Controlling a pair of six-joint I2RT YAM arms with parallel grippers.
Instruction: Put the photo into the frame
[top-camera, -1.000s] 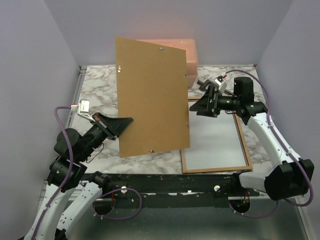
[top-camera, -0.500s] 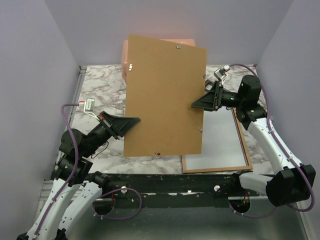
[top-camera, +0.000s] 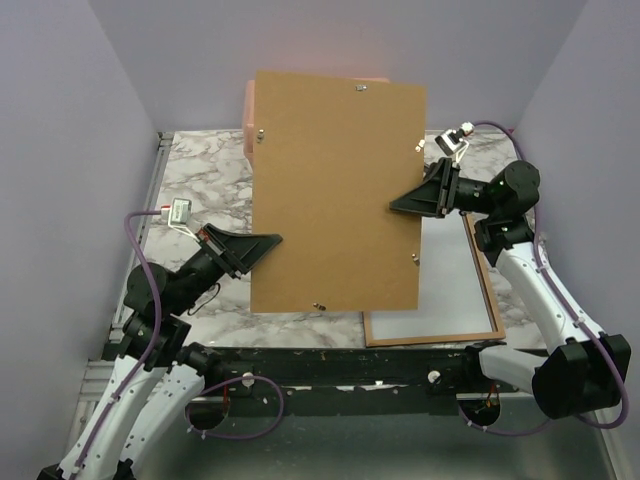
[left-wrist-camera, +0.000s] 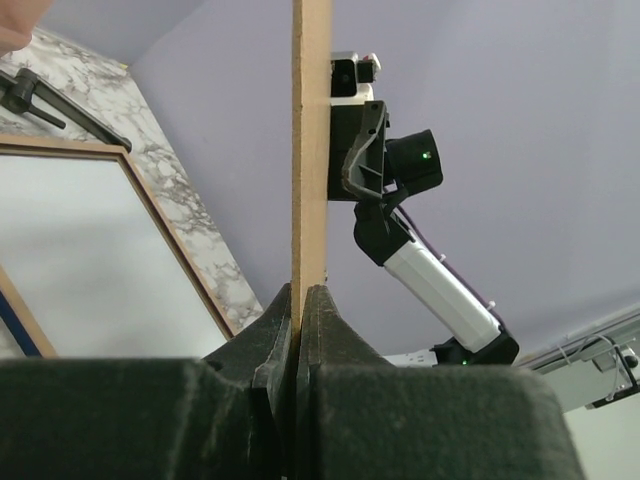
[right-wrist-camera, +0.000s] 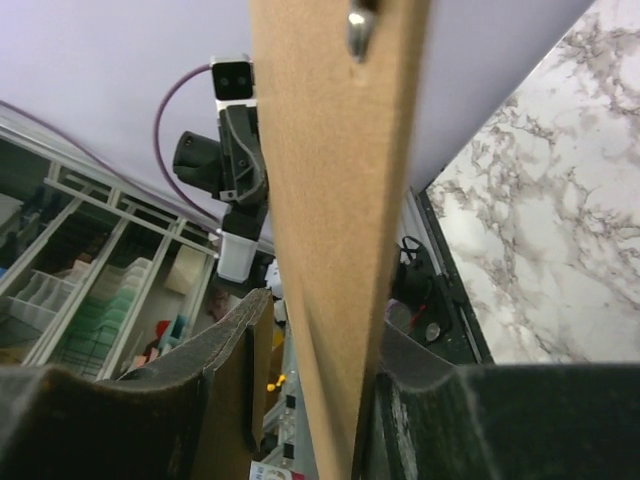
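A plain brown backing board (top-camera: 335, 190) stands upright above the table. My left gripper (top-camera: 268, 240) is shut on its left edge, and the left wrist view shows the board (left-wrist-camera: 311, 150) edge-on, pinched between those jaws (left-wrist-camera: 300, 300). My right gripper (top-camera: 400, 205) straddles the right edge. In the right wrist view the board (right-wrist-camera: 335, 150) passes between its fingers (right-wrist-camera: 325, 320), touching one pad with a gap at the other. The frame (top-camera: 486, 290) lies flat at the right, tan wood side up, around a pale sheet (top-camera: 450, 280). I cannot tell whether that sheet is the photo.
A peach plastic box (top-camera: 248, 115) sits at the back, mostly hidden behind the board. A dark metal bar (left-wrist-camera: 60, 110) lies on the marble beyond the frame. The marble tabletop (top-camera: 200, 180) runs to the purple walls on both sides.
The left arm has swung the board rightward and more square to the camera. The right gripper has risen to the board's right edge and narrowed around it.
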